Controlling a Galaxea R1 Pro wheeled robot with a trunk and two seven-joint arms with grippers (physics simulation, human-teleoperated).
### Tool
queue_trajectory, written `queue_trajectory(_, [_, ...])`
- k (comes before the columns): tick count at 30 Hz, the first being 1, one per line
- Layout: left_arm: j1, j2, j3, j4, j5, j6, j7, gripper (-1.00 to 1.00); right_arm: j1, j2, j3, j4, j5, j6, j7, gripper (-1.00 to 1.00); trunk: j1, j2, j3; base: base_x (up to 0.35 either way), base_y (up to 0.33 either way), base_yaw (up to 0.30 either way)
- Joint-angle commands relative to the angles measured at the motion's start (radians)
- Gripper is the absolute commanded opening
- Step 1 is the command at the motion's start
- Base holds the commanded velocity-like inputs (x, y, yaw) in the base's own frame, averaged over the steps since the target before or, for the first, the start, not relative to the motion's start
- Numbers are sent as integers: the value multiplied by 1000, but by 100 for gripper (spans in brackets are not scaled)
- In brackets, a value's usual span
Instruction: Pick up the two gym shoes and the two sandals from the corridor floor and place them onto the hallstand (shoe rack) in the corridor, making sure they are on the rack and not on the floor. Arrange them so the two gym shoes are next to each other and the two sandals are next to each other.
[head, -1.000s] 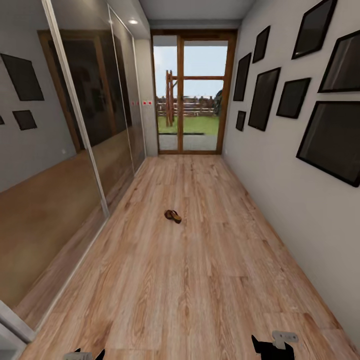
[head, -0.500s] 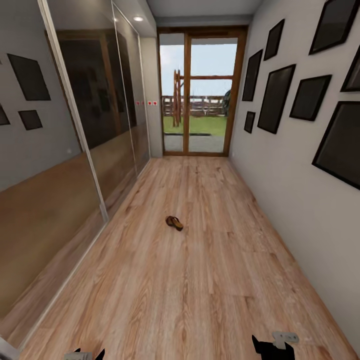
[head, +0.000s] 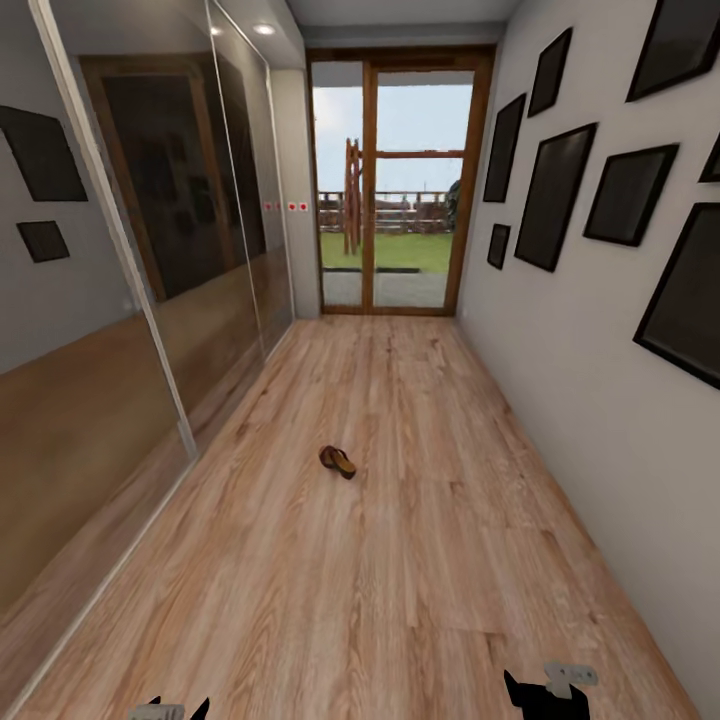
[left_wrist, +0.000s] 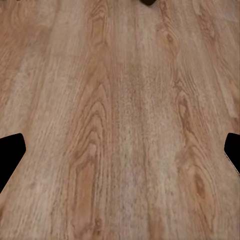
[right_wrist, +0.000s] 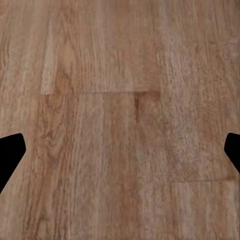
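One sandal (head: 337, 461) lies on corridor floor (head: 400, 560), well ahead of me, mid-corridor. My left gripper (left_wrist: 120, 150) and right gripper (right_wrist: 120, 150) spread apart, holding nothing. Sandal looks light, flexible — best to pinch strap or sole edge, I think.

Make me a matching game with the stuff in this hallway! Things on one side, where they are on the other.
Things:
1. small brown leather sandal
2. black picture frames
3. wood-framed glass door
4. big mirrored sliding panels

Places:
A. far end of the corridor
B. on the wood-plank floor, mid-corridor
C. left wall
D. right wall

Pairs: 1-B, 2-D, 3-A, 4-C
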Motion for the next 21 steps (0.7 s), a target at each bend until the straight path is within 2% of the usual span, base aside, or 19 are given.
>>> queue_trajectory(1, [-1, -1, 8, 1, -1, 0, -10, 100, -1, 0, 0, 1, -11, -2, 9, 100, 0, 0, -1, 305, -150, 0])
queue_trajectory(21, [-1, 0, 10, 1, 4, 0, -10, 100, -1, 5, 2, 1, -11, -3, 11, 100, 0, 0, -1, 305, -150, 0])
